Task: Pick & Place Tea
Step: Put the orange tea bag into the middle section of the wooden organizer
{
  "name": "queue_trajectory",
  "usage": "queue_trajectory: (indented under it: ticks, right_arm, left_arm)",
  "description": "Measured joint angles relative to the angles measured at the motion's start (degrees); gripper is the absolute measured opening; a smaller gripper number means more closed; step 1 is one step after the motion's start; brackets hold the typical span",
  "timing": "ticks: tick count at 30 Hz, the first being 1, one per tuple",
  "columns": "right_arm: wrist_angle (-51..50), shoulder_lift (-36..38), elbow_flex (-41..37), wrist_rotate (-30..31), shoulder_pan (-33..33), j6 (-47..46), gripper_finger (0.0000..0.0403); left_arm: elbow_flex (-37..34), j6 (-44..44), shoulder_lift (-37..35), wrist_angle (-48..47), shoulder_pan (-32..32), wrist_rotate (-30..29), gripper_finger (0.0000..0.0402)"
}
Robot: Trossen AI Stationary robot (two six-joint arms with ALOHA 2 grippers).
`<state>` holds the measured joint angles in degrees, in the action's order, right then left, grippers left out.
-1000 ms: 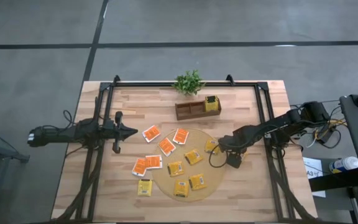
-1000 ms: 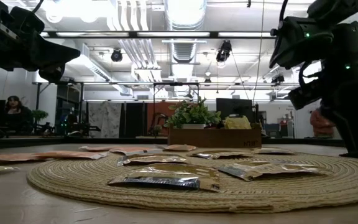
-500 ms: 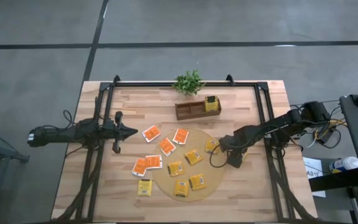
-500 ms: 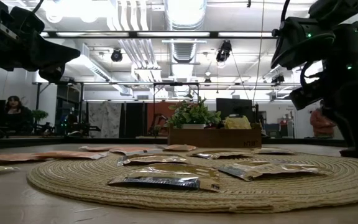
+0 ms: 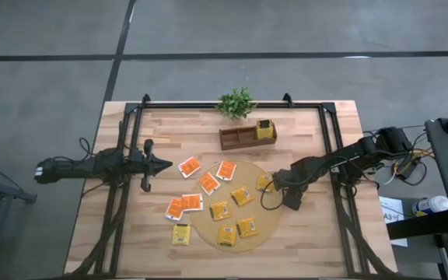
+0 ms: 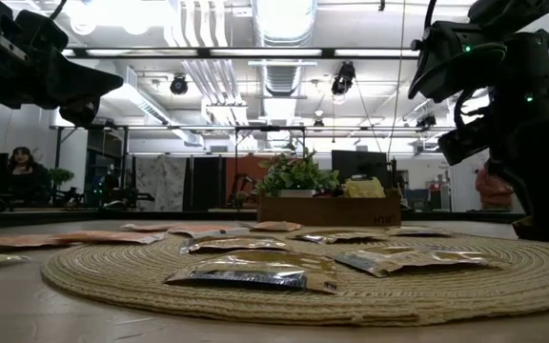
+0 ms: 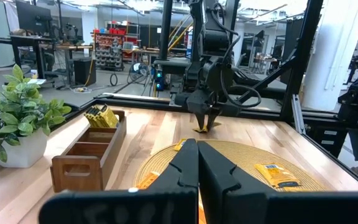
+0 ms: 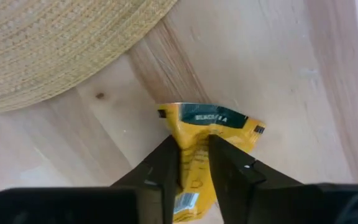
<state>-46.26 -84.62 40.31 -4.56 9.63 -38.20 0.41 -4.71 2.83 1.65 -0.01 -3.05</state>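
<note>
Several tea packets lie flat on and around the round woven mat (image 5: 236, 208): orange-red ones (image 5: 208, 183) at its far left, yellow ones (image 5: 242, 196) on it. My right gripper (image 8: 193, 160) points down at the bare wood just right of the mat, shut on one yellow tea packet (image 8: 211, 124). In the left wrist view that gripper (image 7: 206, 122) stands on the packet (image 7: 200, 129). At the table's left, my left gripper (image 5: 166, 165) hangs level, shut and empty. My right gripper pinches the yellow packet's middle (image 8: 193, 149) between its two fingers, coming from above and pointing down. The packet buckles up into a ridge between the fingertips (image 8: 169, 152). Its dark-banded end (image 8: 207, 116) still lies on the wood.
A wooden box (image 5: 243, 138) holding yellow packets (image 5: 264, 128) stands at the far middle, with a small green plant (image 5: 236, 103) behind it. Black frame rails (image 5: 331, 148) run along the table's left, right and far sides. Bare wood lies near the front edge.
My right gripper has stayed over the same spot right of the mat and has drawn its fingers together onto the yellow packet.
</note>
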Motion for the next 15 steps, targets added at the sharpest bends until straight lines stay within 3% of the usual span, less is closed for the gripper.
queue_trajectory:
  ticks: [5, 15]
  right_arm:
    - [-1.7, 2.8, 2.3, 0.5, -0.2, 2.0, 0.0062]
    - [-3.3, 9.9, 10.5, 12.4, -2.5, 6.4, 0.0035]
  left_arm:
    - [0.0, 0.0, 0.0, 0.0, 0.0, 0.0, 0.0]
    - [0.0, 0.0, 0.0, 0.0, 0.0, 0.0, 0.0]
